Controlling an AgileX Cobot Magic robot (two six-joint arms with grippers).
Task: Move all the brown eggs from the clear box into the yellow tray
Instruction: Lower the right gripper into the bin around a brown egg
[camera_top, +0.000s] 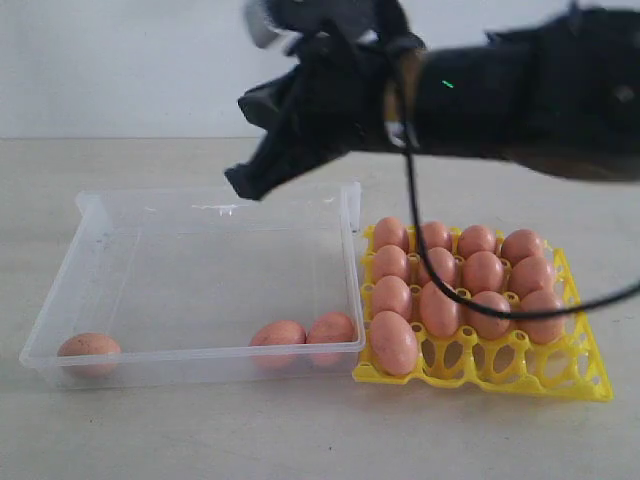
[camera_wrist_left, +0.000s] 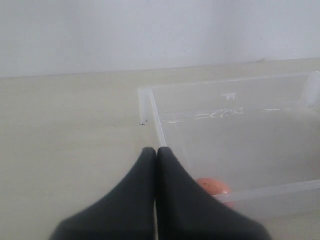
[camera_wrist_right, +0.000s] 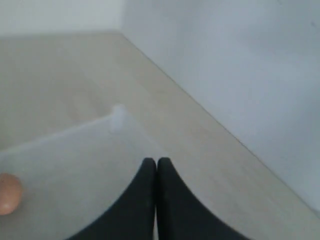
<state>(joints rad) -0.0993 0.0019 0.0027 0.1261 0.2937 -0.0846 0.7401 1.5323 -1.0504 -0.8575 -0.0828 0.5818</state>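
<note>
The clear box (camera_top: 60, 300) lies on the left of the table with three brown eggs along its near wall: one in the left corner (camera_top: 88, 349) and two side by side (camera_top: 277, 334) (camera_top: 331, 328) near the right corner. The yellow tray (camera_top: 590, 385) touches the box's right side and holds several brown eggs (camera_top: 394, 342). My right gripper (camera_top: 243, 183) hangs shut and empty above the box's far rim, black fingers together (camera_wrist_right: 157, 161). My left gripper (camera_wrist_left: 155, 150) is shut and empty outside the box's corner (camera_wrist_left: 145, 92), with one egg (camera_wrist_left: 215, 186) beside its fingers.
The pale table (camera_top: 300, 440) runs back to a white wall (camera_top: 120, 60). A black cable (camera_top: 480, 300) hangs from the right arm across the tray in the exterior view.
</note>
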